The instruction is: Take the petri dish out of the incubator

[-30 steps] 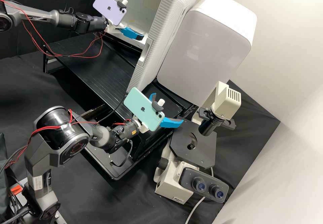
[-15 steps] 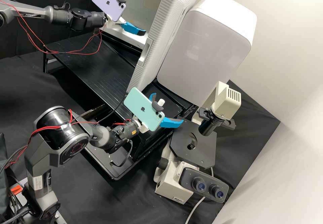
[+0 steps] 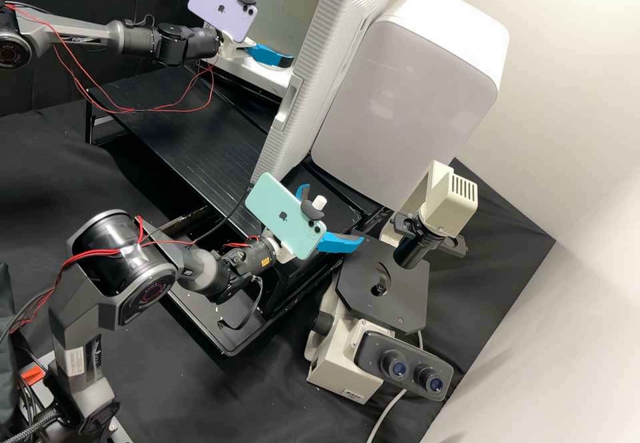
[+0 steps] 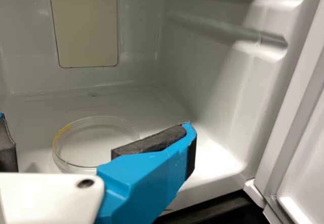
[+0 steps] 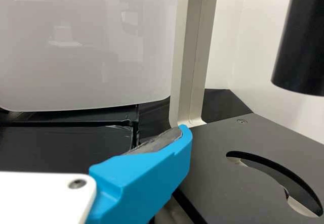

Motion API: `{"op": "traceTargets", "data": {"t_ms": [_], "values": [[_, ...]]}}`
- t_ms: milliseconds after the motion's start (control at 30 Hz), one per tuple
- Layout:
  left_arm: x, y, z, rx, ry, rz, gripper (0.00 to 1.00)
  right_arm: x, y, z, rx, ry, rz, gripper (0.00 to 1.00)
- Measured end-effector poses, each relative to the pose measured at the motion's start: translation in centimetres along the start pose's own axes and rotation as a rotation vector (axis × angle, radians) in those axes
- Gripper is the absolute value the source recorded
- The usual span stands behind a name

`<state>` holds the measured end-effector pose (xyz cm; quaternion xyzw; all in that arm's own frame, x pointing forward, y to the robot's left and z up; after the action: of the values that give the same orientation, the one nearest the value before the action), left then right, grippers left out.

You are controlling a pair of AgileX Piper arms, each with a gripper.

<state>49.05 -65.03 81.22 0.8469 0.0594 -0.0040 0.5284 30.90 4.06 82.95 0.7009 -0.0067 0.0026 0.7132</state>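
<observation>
Blue-fingered, the right claw (image 3: 330,216) is held apart and empty by the microscope stage (image 3: 383,290). Farther off, the left claw (image 4: 95,130) is spread wide, and the petri dish (image 4: 86,145) is seen between its fingers on the incubator (image 4: 217,97) floor. Light, stiff, slippery and brittle handling is expected, so opposite rim walls should be pinched gently. It is seen as clear, shallow and round, yellow-tinged at one edge.

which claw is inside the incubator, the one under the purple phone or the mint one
The left claw, under the purple phone: it is in the open incubator, near the petri dish. The right claw sits by the microscope stage.
</observation>
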Motion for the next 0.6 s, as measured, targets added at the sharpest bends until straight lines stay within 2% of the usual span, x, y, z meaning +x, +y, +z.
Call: {"op": "traceTargets", "data": {"t_ms": [200,400,600], "values": [[0.4,-0.2,0.0,-0.001,0.025,0.009,1.0,0.0,0.0,0.0,0.0,0.0,0.0,1.0],[1.2,-1.3,-0.2,0.006,0.047,-0.003,1.0,0.0,0.0,0.0,0.0,0.0,0.0,1.0],[1.3,-2.0,-0.2,0.017,0.08,-0.005,1.0,0.0,0.0,0.0,0.0,0.0,0.0,1.0]]}}
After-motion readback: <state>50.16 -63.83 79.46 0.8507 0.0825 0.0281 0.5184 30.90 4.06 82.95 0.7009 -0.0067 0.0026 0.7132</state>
